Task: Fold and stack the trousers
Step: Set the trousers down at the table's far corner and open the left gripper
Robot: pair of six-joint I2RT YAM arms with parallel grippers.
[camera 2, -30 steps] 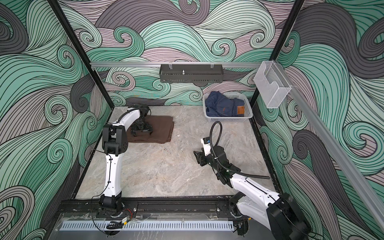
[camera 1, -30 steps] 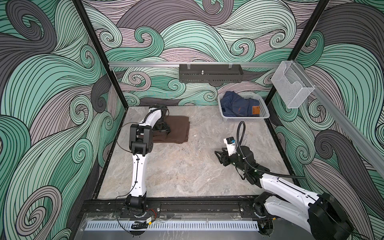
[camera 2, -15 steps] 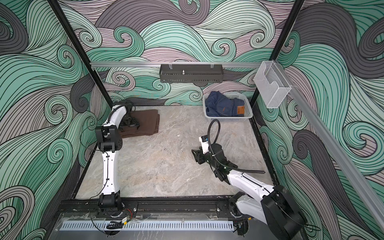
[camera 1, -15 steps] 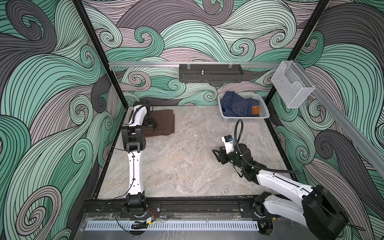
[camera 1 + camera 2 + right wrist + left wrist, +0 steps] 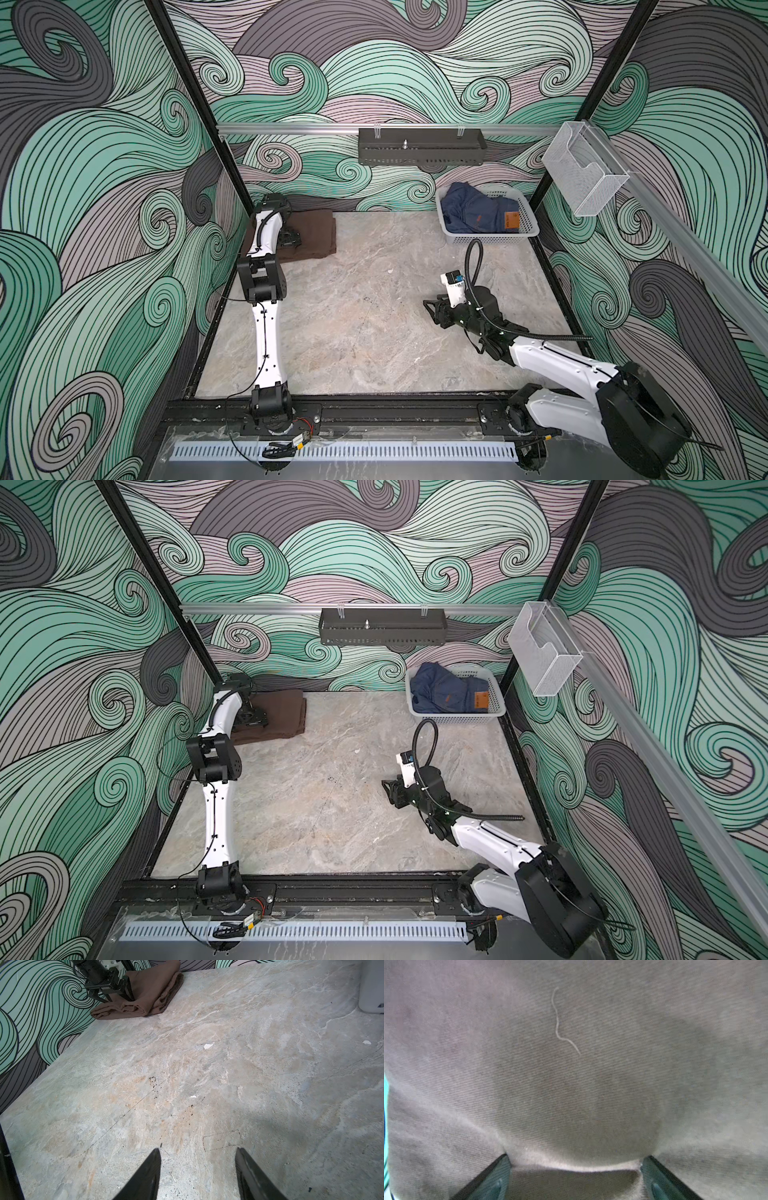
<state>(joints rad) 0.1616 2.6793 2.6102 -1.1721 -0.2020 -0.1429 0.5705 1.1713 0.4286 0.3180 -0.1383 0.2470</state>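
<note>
1. The trousers (image 5: 318,232) are matte chocolate-brown twill with a fine diagonal weave. They lie folded into a thick, soft rectangle at the upper left of the marble-patterned table (image 5: 353,324) in both top views, close to the back wall.
2. The left arm reaches up along the left edge, with its wrist bent down over the bundle. The right arm lies low at the lower right and points left.
3. The left gripper (image 5: 292,240) is spread wide, its fingertips denting the cloth without clamping it. The right gripper (image 5: 431,309) is partly spread and empty over the table.
</note>
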